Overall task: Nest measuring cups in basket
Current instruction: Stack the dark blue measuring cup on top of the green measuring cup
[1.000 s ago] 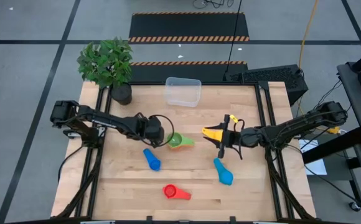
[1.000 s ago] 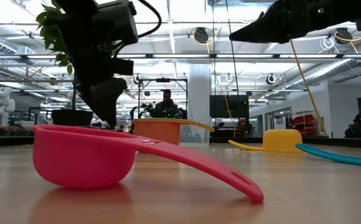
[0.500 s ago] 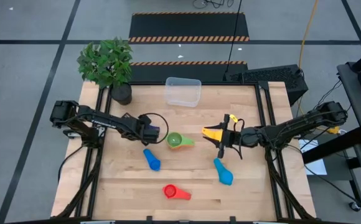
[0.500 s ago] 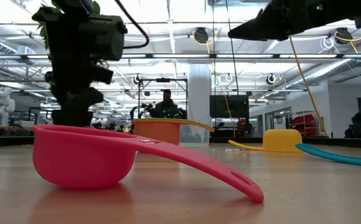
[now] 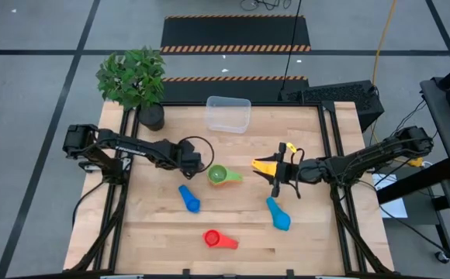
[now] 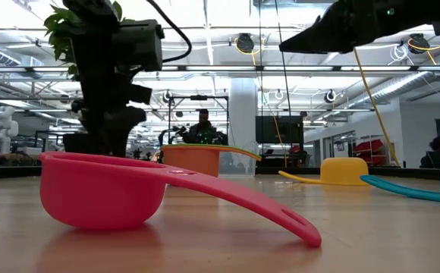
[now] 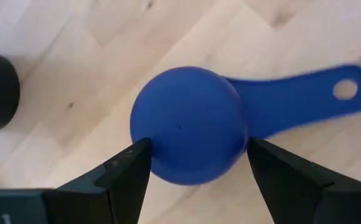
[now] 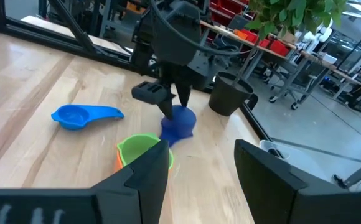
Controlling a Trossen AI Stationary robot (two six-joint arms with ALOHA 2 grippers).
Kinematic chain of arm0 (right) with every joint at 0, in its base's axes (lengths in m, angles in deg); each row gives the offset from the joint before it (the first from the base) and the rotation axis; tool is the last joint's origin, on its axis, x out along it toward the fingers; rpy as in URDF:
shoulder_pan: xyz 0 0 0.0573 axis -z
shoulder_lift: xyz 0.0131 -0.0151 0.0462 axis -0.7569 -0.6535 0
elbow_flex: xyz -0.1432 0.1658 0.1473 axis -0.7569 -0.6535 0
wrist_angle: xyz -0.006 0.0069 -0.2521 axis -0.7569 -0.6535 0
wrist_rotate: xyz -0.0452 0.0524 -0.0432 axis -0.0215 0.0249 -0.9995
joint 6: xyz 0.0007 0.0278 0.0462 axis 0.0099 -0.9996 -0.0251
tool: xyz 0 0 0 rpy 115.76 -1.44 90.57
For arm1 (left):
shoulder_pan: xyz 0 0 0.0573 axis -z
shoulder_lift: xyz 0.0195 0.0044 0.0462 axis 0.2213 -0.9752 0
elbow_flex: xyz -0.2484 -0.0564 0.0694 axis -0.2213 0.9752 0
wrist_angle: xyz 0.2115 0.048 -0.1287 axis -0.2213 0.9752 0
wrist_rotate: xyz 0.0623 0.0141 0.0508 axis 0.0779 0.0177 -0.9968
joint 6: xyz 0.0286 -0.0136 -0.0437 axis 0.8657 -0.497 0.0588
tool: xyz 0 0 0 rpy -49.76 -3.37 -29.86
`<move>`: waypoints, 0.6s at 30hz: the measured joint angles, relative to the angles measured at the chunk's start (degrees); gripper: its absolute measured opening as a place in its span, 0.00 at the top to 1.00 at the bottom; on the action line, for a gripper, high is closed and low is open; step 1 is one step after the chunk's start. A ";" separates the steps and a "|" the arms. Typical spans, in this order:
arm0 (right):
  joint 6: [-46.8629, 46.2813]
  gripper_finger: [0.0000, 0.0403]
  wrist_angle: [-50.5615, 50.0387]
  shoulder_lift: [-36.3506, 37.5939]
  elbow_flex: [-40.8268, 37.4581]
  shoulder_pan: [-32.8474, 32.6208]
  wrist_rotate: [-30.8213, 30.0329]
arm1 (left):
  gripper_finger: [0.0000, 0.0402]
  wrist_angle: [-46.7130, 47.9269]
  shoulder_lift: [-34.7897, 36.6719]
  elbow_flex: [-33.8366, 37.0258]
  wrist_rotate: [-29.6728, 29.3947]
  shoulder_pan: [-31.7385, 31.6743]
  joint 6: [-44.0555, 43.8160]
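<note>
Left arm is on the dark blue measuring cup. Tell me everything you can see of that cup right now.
The dark blue cup is a small round plastic bowl, smooth and matte, with a flat handle ending in a hanging hole. It is upside down, domed bottom up, over bare wooden table. The left end effector straddles the bowl, fingers against opposite sides. It is resting, not lifted.

No text (labels, numbers, brands) can be read on the dark blue cup.

Potted plant (image 5: 136, 81) at the wooden table's (image 5: 155, 232) far-left corner; 2 people (image 6: 202, 125) beyond.
</note>
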 joint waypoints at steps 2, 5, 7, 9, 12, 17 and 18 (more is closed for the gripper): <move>0.01 0.56 -0.62 0.00 0.00 -0.01 0.00 | 0.34 3.81 0.06 -0.97 0.87 0.26 -0.64; 0.04 0.56 -1.10 -0.02 0.00 -0.01 0.00 | 0.34 9.97 1.40 -2.17 -0.07 1.10 -4.27; 0.00 0.56 -1.55 -0.02 0.00 -0.01 -0.02 | 0.34 12.14 2.94 -2.23 -1.46 1.81 -6.47; -0.25 0.56 -1.92 -0.02 0.00 -0.01 -0.01 | 0.34 13.53 4.46 -2.23 -2.40 2.42 -8.53; -2.22 0.56 -2.21 -0.02 0.00 -0.03 0.00 | 0.34 14.47 5.33 -2.23 -2.48 3.16 -10.10; -3.02 0.56 -2.30 -0.02 0.00 -0.09 0.00 | 0.34 9.83 5.35 0.13 2.68 4.83 -8.66; -3.00 0.56 -2.31 -0.02 0.01 -0.09 0.00 | 0.34 7.62 5.35 0.99 4.45 4.99 -7.65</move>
